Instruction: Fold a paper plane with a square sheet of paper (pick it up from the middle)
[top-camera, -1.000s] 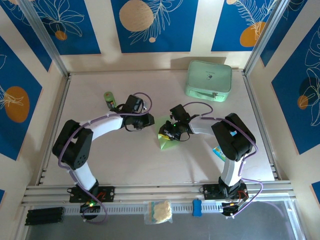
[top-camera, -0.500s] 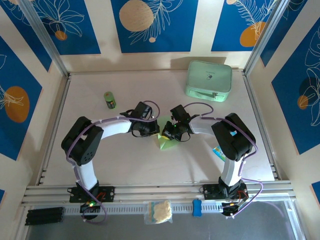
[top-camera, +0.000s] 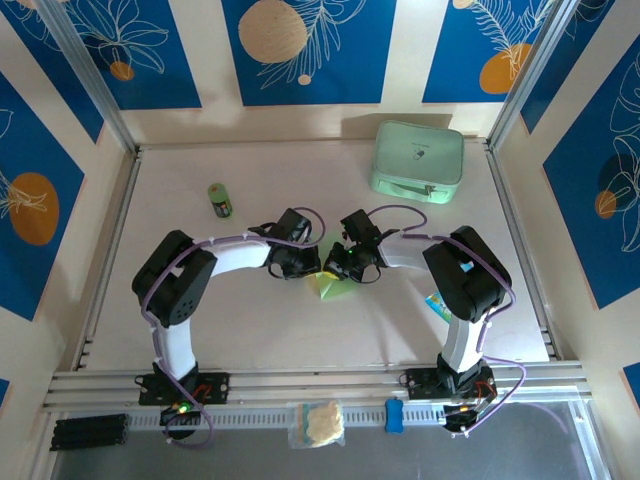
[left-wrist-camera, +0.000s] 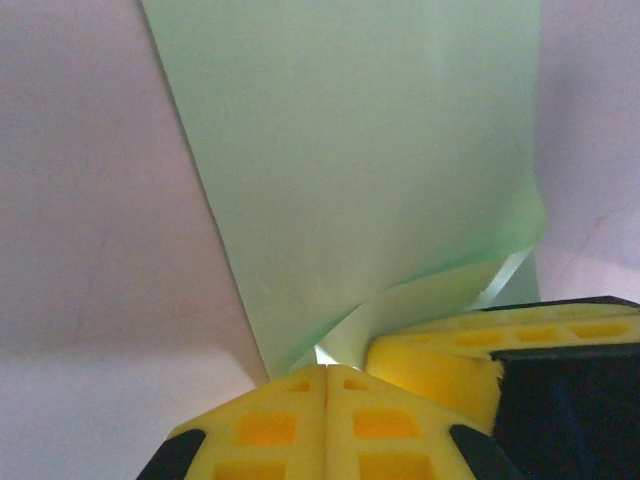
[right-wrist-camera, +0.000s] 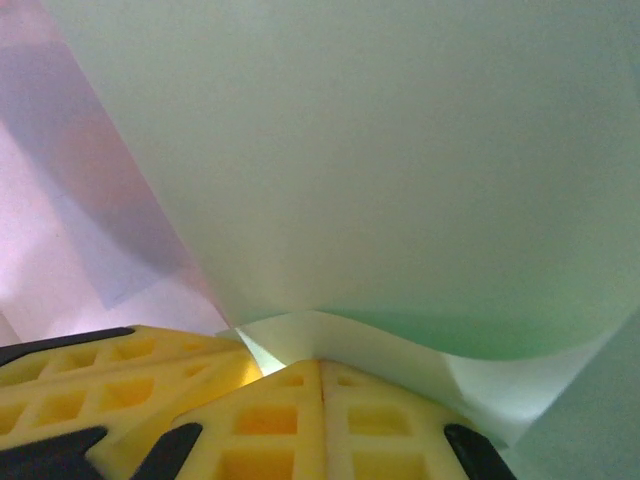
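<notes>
On table (top-camera: 250, 330), left claw (left-wrist-camera: 325, 374) and right claw (right-wrist-camera: 320, 366) pinch paper (left-wrist-camera: 350, 150) (folded).

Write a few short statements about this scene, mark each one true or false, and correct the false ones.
1. The left arm's jaws are shut on the green paper. True.
2. The right arm's jaws stand wide open above the paper. False: they are shut on it as well.
3. The mint-green case lies at the far right of the table. True.
4. The small green bottle stands on top of the case. False: it stands on the table at the far left, apart from the case.
</notes>
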